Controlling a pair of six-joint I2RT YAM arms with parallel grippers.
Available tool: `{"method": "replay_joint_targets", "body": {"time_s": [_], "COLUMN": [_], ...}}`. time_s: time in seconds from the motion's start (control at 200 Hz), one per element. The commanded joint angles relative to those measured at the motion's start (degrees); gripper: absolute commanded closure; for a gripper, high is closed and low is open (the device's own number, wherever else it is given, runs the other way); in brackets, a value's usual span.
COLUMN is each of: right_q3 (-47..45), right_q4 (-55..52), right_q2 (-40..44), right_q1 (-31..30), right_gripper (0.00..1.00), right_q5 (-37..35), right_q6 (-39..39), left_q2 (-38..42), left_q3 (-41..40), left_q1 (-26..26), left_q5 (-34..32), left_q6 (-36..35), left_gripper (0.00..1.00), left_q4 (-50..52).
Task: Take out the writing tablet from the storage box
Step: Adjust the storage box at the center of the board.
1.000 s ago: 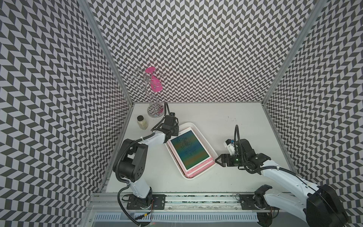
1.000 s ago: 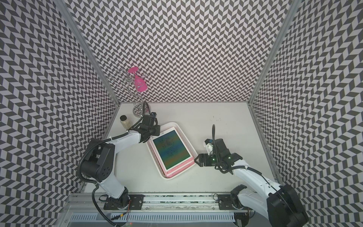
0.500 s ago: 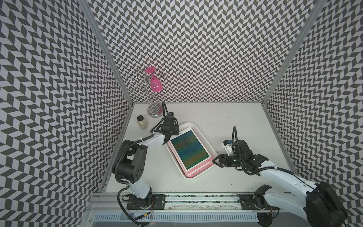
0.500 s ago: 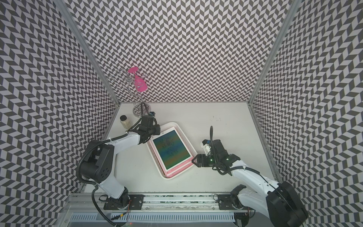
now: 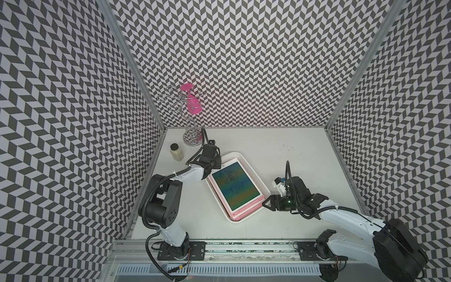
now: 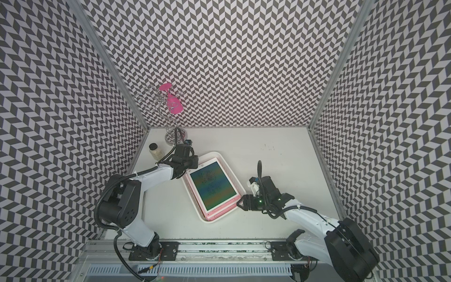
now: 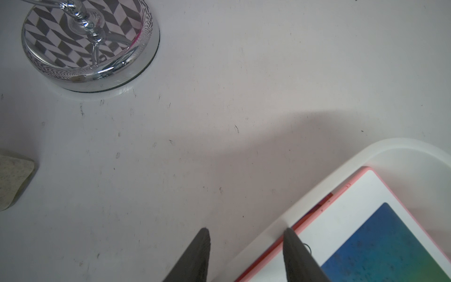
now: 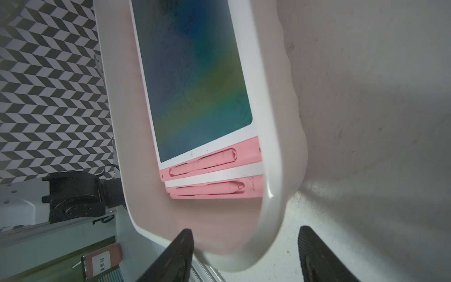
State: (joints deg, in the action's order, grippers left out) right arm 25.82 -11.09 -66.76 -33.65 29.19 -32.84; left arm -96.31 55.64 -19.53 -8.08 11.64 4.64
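Observation:
The storage box (image 5: 240,219) (image 6: 214,219) is a shallow white tray lying at an angle mid-table. In it lies a pink-framed writing tablet (image 5: 234,186) (image 6: 212,188) with a dark rainbow screen, stacked on a second one (image 8: 212,189). My left gripper (image 5: 216,168) (image 7: 246,232) is open at the box's far left corner. It straddles the rim (image 7: 402,146), one finger over the tablet's (image 7: 366,232) edge and the other over the table. My right gripper (image 5: 266,203) (image 8: 245,230) is open around the box's near right corner (image 8: 268,122), holding nothing.
A chrome wire stand (image 5: 192,139) (image 7: 90,44) with a pink glass (image 5: 192,102) hanging on it stands at the back left. A small jar (image 5: 177,152) (image 7: 12,178) sits near the left wall. Patterned walls close three sides.
My right gripper has slid left up to the box's corner and its jaws have narrowed a little. My left gripper has stayed at the box's far corner.

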Motion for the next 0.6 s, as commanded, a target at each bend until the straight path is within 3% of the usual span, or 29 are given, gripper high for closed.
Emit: {"method": "replay_joint_targets", "body": {"time_s": [0.0,0.421,0.596], "right_q3": [1.16,16.83,25.78], "right_q4": [4.35,-3.75,-8.09], "right_q2": [-2.67,-19.28,-25.51], "right_q1": [-0.37,1.75,5.60], "right_gripper": [0.35,0.60,0.63], "right_q5": [0.74,-4.74,-6.77], "right_q6": [-1.27,9.12,13.91], "left_q2": [-2.69,-0.54,-0.33], "left_q3": [-2.30,-6.13,-5.59], "left_q1": [-0.33,-0.32,-0.60], "left_q5": [-0.01,4.26,6.73], "left_q6": [1.21,5.07,5.82], "left_gripper": [0.51,0.51,0.49], "left_q4": [10.27,11.33,12.67]}}
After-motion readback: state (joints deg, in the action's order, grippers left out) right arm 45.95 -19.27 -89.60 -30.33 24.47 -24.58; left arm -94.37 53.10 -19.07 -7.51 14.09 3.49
